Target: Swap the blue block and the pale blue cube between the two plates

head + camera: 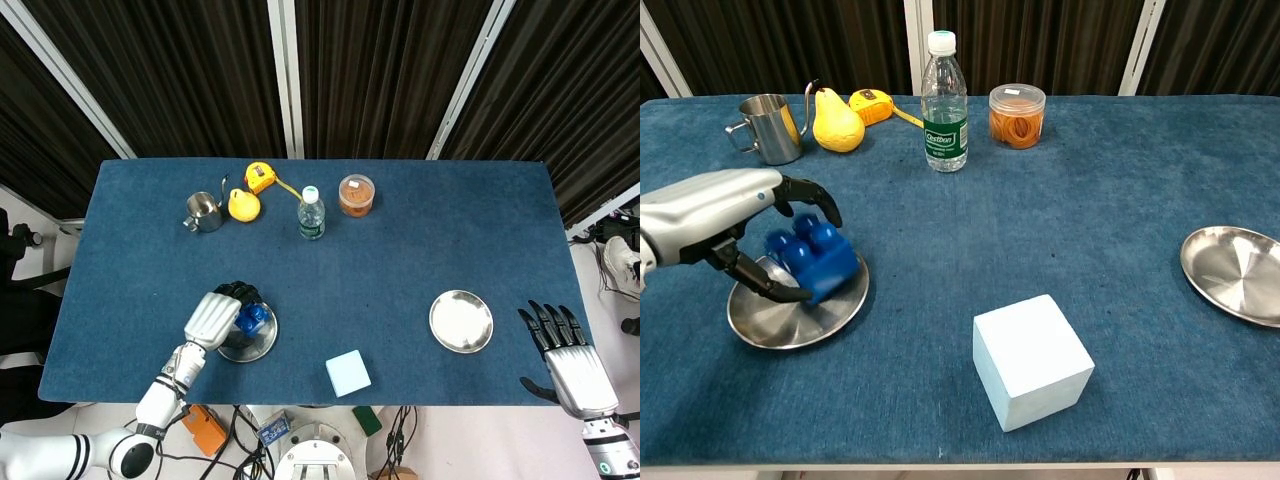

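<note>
Legible text on bottle label [944,137]

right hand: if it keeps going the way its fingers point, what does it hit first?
Probably nothing. In the head view the right hand sits over the table's right edge, fingers pointing toward the far side. That line runs over the blue table, right of the empty plate. Height is unclear from one view.
</note>
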